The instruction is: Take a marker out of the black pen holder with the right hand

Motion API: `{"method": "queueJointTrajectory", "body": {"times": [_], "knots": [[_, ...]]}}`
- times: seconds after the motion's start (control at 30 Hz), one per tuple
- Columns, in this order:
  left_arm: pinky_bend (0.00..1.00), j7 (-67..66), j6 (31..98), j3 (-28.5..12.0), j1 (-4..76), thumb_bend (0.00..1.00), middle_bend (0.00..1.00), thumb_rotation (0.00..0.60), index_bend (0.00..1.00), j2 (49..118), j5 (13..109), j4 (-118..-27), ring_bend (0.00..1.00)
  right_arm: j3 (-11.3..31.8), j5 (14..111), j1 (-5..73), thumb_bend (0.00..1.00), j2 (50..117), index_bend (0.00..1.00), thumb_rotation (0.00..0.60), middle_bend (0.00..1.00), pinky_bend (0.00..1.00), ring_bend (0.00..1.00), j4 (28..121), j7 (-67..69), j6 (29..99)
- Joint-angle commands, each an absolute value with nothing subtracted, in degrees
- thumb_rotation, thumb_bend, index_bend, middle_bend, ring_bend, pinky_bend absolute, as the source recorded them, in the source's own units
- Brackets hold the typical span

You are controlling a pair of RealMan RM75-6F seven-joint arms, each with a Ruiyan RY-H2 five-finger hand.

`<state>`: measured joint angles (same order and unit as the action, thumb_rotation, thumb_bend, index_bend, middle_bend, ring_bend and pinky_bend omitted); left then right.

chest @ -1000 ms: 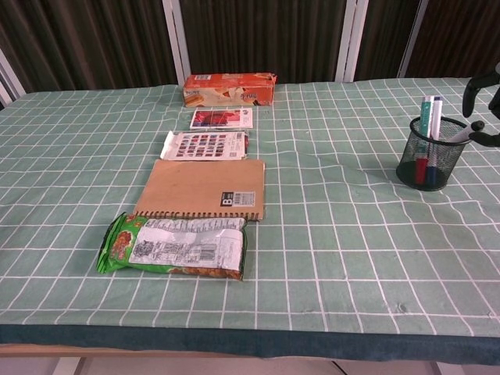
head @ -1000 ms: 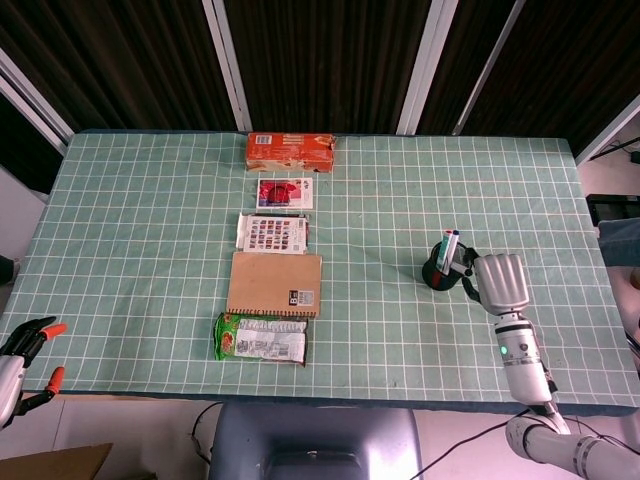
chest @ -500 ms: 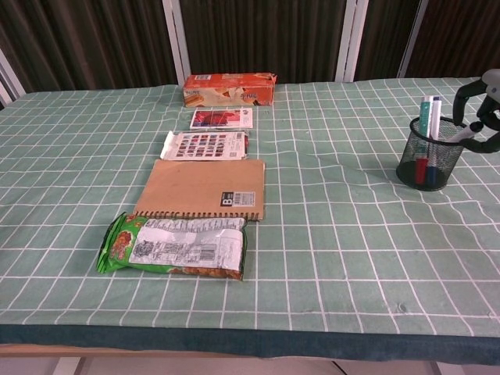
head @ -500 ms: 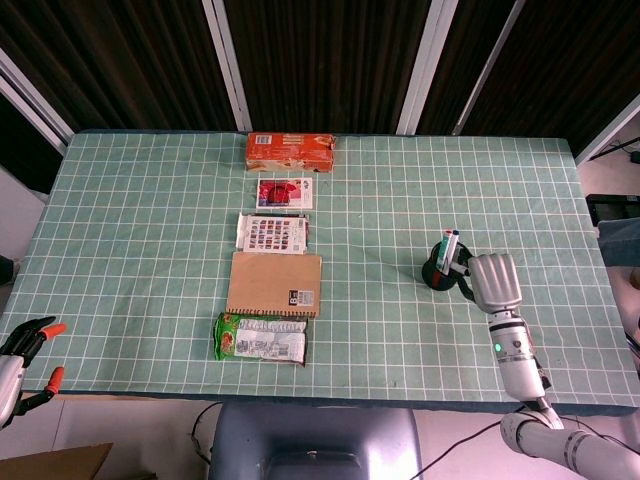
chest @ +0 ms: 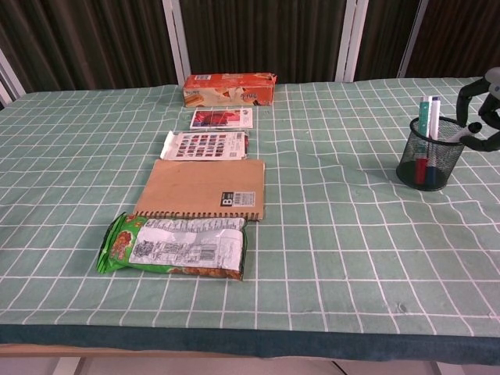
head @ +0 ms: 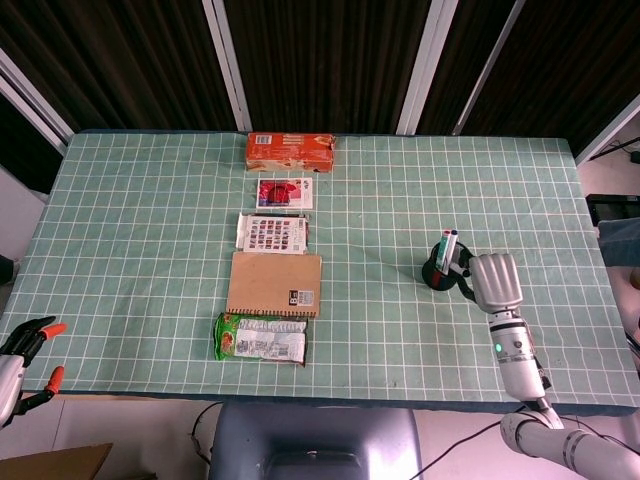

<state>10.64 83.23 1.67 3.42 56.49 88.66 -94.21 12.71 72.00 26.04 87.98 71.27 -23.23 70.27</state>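
Observation:
The black mesh pen holder (head: 439,276) (chest: 426,161) stands on the right part of the table. Two markers (chest: 428,117) stand upright in it, and a third marker (chest: 459,134) leans toward the right rim. My right hand (head: 495,279) sits just right of the holder. Its fingers (chest: 472,94) arch apart over the holder's right rim, around the leaning marker's end, with nothing pinched that I can see. My left hand (head: 26,345) hangs off the table's near left corner, fingers apart and holding nothing.
A row of items runs down the table's middle: an orange box (head: 290,151), a red card (head: 284,193), a printed sheet (head: 272,234), a brown notebook (head: 275,284) and a green snack bag (head: 260,337). The green grid mat (head: 150,220) covers the table.
Over the last second my right hand drew in closer to the holder, its fingers now arching over the right rim. In the last half second it hardly moved. The left hand stayed still.

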Motion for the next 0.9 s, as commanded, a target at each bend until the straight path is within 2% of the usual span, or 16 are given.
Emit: {"method": "queueJointTrajectory", "body": {"times": [0.03, 0.6, 0.9], "knots": [[0.37, 10.56, 83.17, 1.67, 3.43, 0.44, 0.12, 0.6, 0.23, 56.48, 88.64, -94.25, 0.1, 12.66, 71.95, 26.01, 0.54, 87.94, 0.66, 0.6, 1.0, 1.0, 1.0, 71.2, -23.04, 70.34], [0.37, 10.45, 83.1, 1.61, 3.44, 0.44, 0.12, 0.6, 0.23, 56.48, 88.55, -94.29, 0.1, 12.51, 72.04, 25.68, 0.81, 87.58, 0.74, 0.6, 1.0, 1.0, 1.0, 71.4, -22.25, 71.94], [0.37, 10.29, 82.95, 1.56, 3.51, 0.44, 0.12, 0.6, 0.23, 56.49, 88.46, -94.35, 0.1, 12.76, 72.24, 25.48, 0.86, 87.1, 0.77, 0.6, 1.0, 1.0, 1.0, 72.07, -21.87, 73.07]]}}
